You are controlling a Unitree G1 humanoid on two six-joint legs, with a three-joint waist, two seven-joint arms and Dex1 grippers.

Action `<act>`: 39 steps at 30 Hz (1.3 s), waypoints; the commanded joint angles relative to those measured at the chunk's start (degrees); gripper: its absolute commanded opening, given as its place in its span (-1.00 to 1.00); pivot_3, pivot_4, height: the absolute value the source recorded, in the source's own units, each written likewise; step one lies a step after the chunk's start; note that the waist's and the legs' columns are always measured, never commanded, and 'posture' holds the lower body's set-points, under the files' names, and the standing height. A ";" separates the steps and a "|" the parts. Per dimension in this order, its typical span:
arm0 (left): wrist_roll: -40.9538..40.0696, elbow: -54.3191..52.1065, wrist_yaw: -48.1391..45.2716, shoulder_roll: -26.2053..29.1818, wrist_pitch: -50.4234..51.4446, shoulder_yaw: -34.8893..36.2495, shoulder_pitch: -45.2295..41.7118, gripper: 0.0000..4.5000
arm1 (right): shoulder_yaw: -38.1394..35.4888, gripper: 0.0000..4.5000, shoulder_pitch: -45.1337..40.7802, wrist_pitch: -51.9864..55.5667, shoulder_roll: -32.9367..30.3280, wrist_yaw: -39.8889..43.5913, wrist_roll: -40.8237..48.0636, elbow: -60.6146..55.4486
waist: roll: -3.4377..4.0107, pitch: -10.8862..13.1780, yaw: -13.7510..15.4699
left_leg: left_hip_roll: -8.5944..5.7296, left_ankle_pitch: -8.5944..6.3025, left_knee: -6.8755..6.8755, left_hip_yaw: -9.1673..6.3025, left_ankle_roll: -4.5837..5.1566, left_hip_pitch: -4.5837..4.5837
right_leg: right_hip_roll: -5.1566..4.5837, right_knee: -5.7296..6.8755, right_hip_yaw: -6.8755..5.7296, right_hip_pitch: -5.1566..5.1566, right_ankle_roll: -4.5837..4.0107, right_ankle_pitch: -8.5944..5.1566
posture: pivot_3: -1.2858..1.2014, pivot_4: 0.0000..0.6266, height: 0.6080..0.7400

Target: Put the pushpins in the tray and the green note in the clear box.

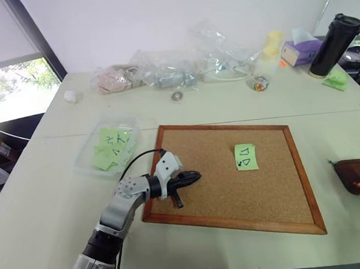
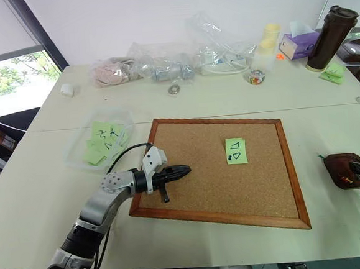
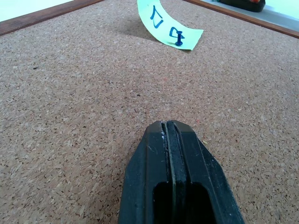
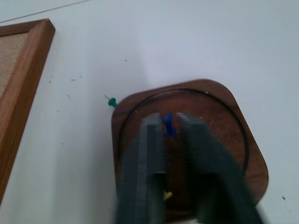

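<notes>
The right tool (image 4: 172,128) hangs over the tray (image 4: 233,121), jaws parted a little with a blue pushpin (image 4: 168,125) between them at the tips; whether the pin is pinched or already falling I cannot tell, as the frame is smeared there. To do this release well, I judge the jaws should spread only while the tips are low and centred over the tray's hollow, so the pin does not bounce over the rounded rim. A yellow pin (image 4: 167,195) lies in the tray near the bottom of that frame, and a green pin (image 4: 111,101) sits on the worktop (image 4: 140,42) just outside the tray's upper-left corner; it would have to be picked up later. In the left eye view the tray (image 1: 350,172) is at the right edge, well apart from the cork board (image 1: 209,188). The left tool (image 1: 193,177) is clenched on nothing, resting over the board's lower-left part. The green note (image 1: 245,157) lies mid-board, held by one blue pin (image 3: 178,39) at its lower corner. The clear box (image 1: 85,155), with other green notes inside, sits left of the board.
</notes>
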 commanded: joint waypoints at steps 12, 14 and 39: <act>0.49 1.21 -0.44 0.71 1.74 -1.20 1.20 -1.00 | 4.30 0.99 1.65 4.75 -1.07 5.41 10.03 -19.50 | 0.05 0.03 -0.07 | 0.08 -0.01 -0.02 -0.02 0.01 -0.01 | 0.02 -0.10 0.00 0.03 0.00 0.00 | 0.03 -0.52 0.86; 0.48 1.24 -0.51 0.79 1.73 -1.21 1.13 -1.00 | 8.95 0.99 1.03 5.87 -1.59 5.43 10.43 -24.17 | 0.05 0.03 -0.05 | 0.10 -0.01 -0.02 -0.02 0.01 0.00 | 0.03 -0.14 0.00 0.06 0.00 0.00 | 0.03 -0.52 0.86; -0.04 0.13 0.80 1.86 2.23 0.23 2.25 -1.00 | 45.55 0.99 -16.74 -10.06 2.20 7.52 -11.14 -13.52 | -0.08 0.10 -0.17 | 0.09 0.00 -0.04 -0.11 -0.02 -0.02 | 0.05 -0.19 -0.07 0.03 0.00 0.01 | 0.03 -0.52 0.86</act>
